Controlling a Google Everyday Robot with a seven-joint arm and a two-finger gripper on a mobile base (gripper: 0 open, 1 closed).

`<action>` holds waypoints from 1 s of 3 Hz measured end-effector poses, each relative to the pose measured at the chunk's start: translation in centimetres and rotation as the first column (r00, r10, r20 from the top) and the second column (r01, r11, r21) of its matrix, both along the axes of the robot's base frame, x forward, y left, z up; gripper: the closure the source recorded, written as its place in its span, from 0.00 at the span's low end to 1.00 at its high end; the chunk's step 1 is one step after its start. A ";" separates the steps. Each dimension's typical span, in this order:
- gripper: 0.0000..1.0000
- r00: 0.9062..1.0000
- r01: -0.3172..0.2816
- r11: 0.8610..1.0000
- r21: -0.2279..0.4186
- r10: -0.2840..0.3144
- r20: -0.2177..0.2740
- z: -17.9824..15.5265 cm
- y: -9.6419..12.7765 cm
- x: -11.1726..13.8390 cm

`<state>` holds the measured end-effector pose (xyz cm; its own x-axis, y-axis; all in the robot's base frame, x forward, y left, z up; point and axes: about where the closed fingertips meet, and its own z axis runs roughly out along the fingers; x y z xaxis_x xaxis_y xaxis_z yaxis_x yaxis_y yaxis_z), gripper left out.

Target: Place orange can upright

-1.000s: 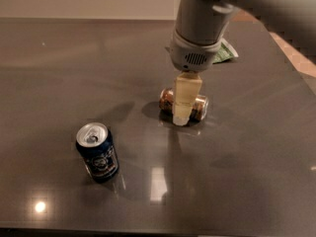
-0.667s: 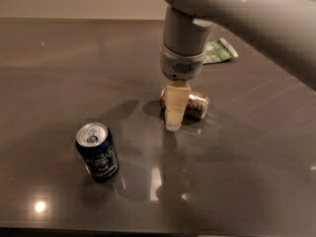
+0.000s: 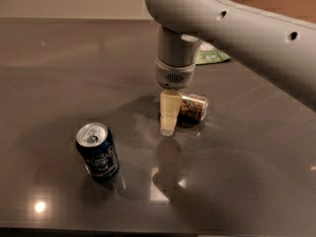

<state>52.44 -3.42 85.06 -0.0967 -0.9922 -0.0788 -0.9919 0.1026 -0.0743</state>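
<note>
The orange can (image 3: 194,107) lies on its side near the middle of the dark, glossy table (image 3: 59,73), its long axis running roughly left to right and its silver end facing right. Its brown-orange wall carries dark script lettering and pale patches, but no word on it can be read. The gripper (image 3: 167,127) hangs straight down from the thick grey arm (image 3: 237,23) and stands at the can's left end, its pale tip still a little way above the tabletop, just in front of the can and covering part of it. Whether the gripper has hold of the can or only stands against it, and how wide it is spread, I cannot tell from this view. To the front left, well apart from both, a dark blue can (image 3: 98,153) stands upright with its silver top and pull tab showing; it bears a pale round emblem and some small print, none of it legible. Behind the arm a green packet (image 3: 213,56) lies flat on the table, mostly hidden, its printing too faint to make out. The table's near edge runs along the bottom of the view, close below the blue can, and its far edge crosses the top. Bare surface stretches left of the orange can, between the two cans, and to the front right.
</note>
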 end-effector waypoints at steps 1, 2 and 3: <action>0.14 0.999 0.032 0.999 -0.003 -0.032 -0.030 -1.2 0.0 0.5; 0.33 0.994 0.087 0.996 0.014 -0.086 -0.065 -2.6 -3.9 1.0; 0.56 0.992 0.104 0.994 0.033 -0.101 -0.083 -2.9 -6.7 1.4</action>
